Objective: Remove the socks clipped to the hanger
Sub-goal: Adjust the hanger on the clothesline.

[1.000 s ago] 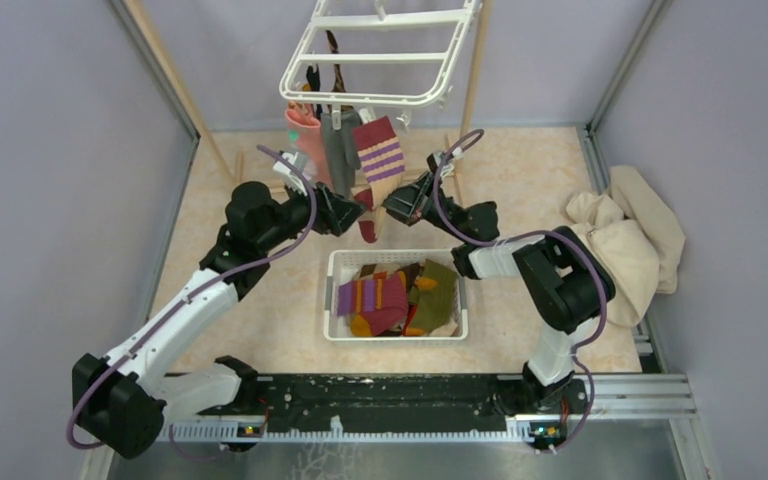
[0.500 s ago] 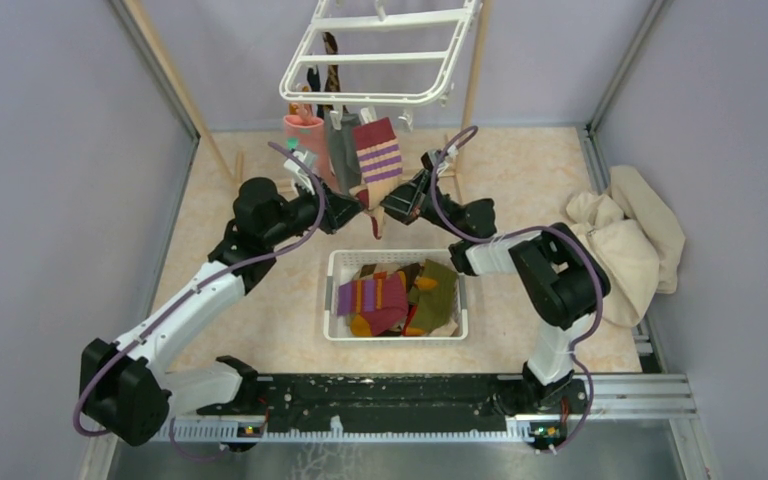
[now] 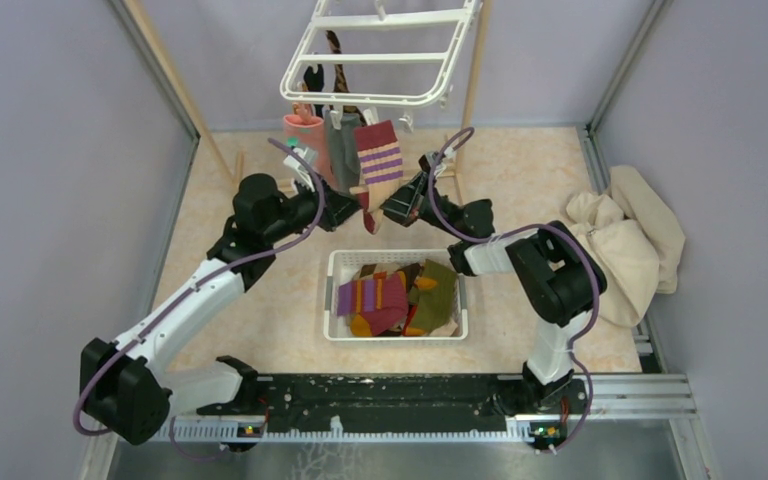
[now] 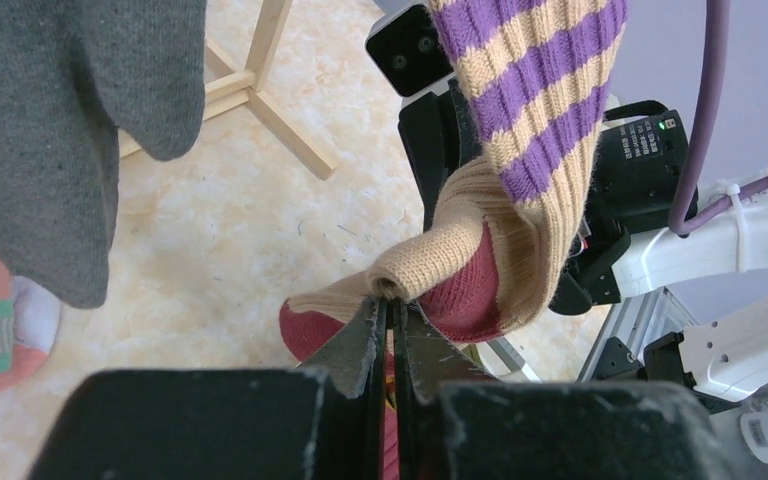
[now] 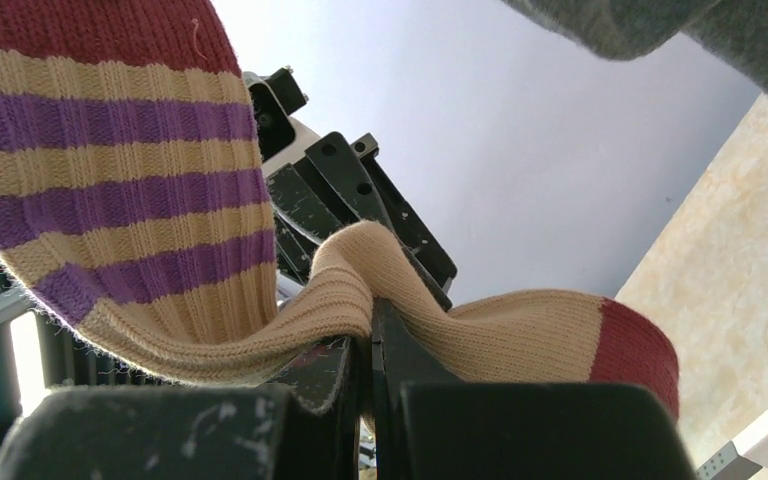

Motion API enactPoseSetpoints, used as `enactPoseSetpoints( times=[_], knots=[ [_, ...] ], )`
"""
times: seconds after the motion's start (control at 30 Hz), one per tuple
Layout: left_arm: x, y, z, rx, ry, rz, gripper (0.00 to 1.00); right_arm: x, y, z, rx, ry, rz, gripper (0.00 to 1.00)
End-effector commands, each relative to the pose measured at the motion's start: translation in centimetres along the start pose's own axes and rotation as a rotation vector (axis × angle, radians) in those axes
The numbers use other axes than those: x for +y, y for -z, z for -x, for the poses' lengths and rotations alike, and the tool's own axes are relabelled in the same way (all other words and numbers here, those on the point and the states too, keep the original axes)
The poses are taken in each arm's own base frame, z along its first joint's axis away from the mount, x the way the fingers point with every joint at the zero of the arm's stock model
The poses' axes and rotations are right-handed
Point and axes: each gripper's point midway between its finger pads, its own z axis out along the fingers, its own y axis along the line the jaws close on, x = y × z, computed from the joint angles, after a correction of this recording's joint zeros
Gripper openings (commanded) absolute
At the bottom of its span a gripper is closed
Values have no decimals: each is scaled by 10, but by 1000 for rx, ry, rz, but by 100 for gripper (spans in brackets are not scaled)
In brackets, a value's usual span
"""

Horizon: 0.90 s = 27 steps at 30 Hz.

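My left fingers (image 4: pixel 368 335) were clenched on a tan fold of the striped sock (image 4: pixel 525 120), right by its maroon toe. My right fingers (image 5: pixel 390 345) pinched the same tan band from the opposite side. I had both arms stretched forward and angled inward, wrists meeting below the hanger (image 3: pixel 390 57), just past the far rim of the basket (image 3: pixel 332 300). The sock hung from the hanger's near rim, beside the grey sock (image 3: pixel 343 150) and pink sock (image 3: pixel 303 135). Only the top view showed its upper end at the rim. The wrist views gave just the pinched fold and stripes.
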Motion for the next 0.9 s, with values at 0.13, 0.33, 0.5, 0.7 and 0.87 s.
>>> enactPoseSetpoints(
  times=[0.13,0.33,0.5,0.7,0.87],
  knots=[
    [-18,14,30,-79,-53,-30,7,25,1,-10,35,122,112,0],
    [-16,17,23,-83,-64,-36,62,35,-1,-12,53,114,147,0],
    [-12,16,15,-73,-63,-29,76,43,-2,-14,63,123,162,0],
    [-15,18,12,-82,-64,-54,81,47,-3,-14,69,120,172,0],
    [-15,14,3,-60,-45,-81,76,54,-6,-14,74,121,187,0]
  ],
)
